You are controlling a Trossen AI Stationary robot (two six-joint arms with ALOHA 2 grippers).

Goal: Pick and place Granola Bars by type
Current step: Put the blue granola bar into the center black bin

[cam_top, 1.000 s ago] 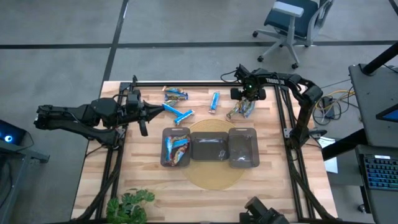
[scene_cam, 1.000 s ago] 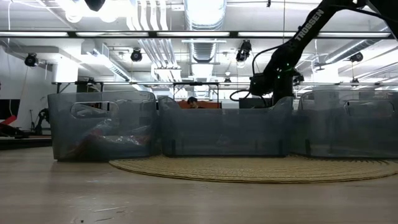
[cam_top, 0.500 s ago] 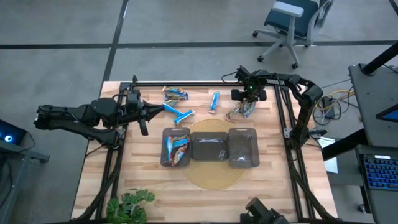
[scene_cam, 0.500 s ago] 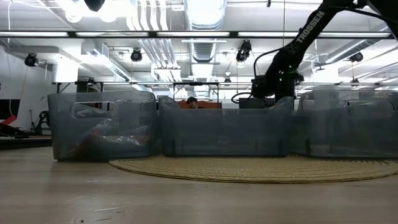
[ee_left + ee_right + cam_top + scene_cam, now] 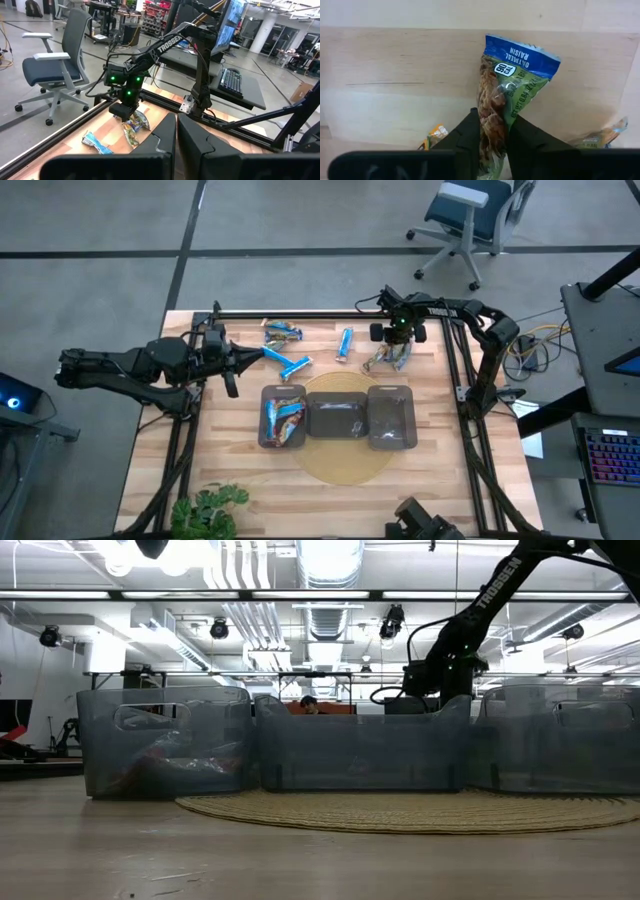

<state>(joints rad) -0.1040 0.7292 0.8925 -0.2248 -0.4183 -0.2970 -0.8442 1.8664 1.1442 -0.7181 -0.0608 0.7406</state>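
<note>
Right fingers [image 5: 492, 131] round oatmeal-raisin bar [image 5: 512, 80] (clamped)

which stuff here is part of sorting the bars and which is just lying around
Part of the job:
- oatmeal raisin bar, pinched by the right end effector
- mixed bars beside it
- blue bars on the table
- bars already in the left tray
- three trays

Just lying about:
- round mat
- plant
- office chair
- left end effector, shut and waiting

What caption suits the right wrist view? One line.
Right gripper fingers closed on an oatmeal raisin granola bar above the wooden table.
</note>
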